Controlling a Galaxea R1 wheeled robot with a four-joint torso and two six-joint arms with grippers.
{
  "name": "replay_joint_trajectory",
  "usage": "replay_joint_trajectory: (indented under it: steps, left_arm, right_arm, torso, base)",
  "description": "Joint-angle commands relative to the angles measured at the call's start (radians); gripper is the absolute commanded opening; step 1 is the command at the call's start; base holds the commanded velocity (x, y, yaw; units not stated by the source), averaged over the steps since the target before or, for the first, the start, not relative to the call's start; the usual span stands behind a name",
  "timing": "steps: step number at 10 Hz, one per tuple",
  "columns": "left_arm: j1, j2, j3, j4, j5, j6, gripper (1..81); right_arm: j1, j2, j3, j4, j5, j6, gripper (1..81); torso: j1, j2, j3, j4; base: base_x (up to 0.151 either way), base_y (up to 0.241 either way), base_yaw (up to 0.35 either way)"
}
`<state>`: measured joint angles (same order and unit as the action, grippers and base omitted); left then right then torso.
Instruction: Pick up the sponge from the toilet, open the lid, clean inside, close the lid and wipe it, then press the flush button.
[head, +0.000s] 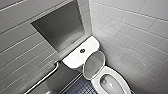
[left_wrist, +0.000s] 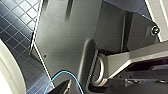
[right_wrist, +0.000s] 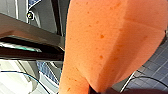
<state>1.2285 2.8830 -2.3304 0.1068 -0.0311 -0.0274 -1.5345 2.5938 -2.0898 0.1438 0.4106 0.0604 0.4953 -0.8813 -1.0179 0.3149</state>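
With the lid (head: 93, 63) already up against the cistern (head: 75, 59) and the toilet bowl (head: 95, 84) open, I'd call this the clean-inside step. The sponge (right_wrist: 110, 42) sits close against the right wrist camera, apparently pinched in the right gripper (right_wrist: 98, 88). The next move needs the sponge lowered past the rim and pressed onto the inner wall.

- The toilet (head: 75, 58) is glossy white and sits in the lower middle of the head view. Its cistern lies toward the upper left, and its oval bowl (head: 110, 83) runs off toward the lower right.
- The lid (head: 93, 63) stands raised with its grey underside showing, leaning back against the cistern, so the bowl is open.
- The flush button (head: 82, 50) is small, dark and round, set in the middle of the flat cistern top.
- The sponge (right_wrist: 107, 45) is orange-red and pitted, and looms close in the right wrist view.
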Motion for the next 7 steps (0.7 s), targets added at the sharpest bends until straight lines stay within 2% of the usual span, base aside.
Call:
replay_joint_trajectory:
  steps: [1, 2, 4, 5, 6, 7]
  left_arm:
    - [-0.046, -0.053, 0.049, -0.047, 0.076, -0.003, 81.1]
    - [-0.069, -0.065, 0.075, -0.068, 0.076, -0.003, 81.1]
    - [-0.115, -0.091, 0.138, -0.099, 0.076, -0.003, 81.1]
    - [-0.128, -0.092, 0.149, -0.102, 0.076, -0.005, 81.1]
    - [-0.131, -0.091, 0.146, -0.104, 0.074, -0.005, 81.1]
    - [-0.137, -0.091, 0.149, -0.104, 0.062, -0.006, 81.1]
  right_arm:
    - [-0.039, 0.002, 0.010, -0.030, -0.081, -0.002, 1.0]
    - [-0.039, 0.007, 0.007, -0.030, -0.079, -0.002, 1.0]
    - [-0.040, 0.011, -0.002, -0.030, -0.079, -0.002, 1.0]
    - [-0.039, 0.016, -0.007, -0.030, -0.079, -0.002, 1.0]
    - [-0.040, 0.022, -0.014, -0.030, -0.079, -0.002, 1.0]
    - [-0.042, 0.033, -0.025, -0.030, -0.081, -0.002, 1.0]
  torso:
    - [-0.063, 0.098, 0.038, 0.000]
    - [-0.085, 0.132, 0.097, -0.023]
    - [-0.115, 0.180, 0.123, -0.034]
    - [-0.136, 0.212, 0.155, -0.041]
    - [-0.097, 0.151, 0.193, -0.049]
    - [-0.118, 0.184, 0.128, -0.028]
  base:
    - [0.000, 0.000, 0.000]
    - [0.000, 0.000, 0.000]
    - [0.000, 0.000, 0.000]
    - [0.000, 0.000, 0.000]
    - [0.000, 0.000, 0.000]
    - [0.278, 0.000, 0.000]
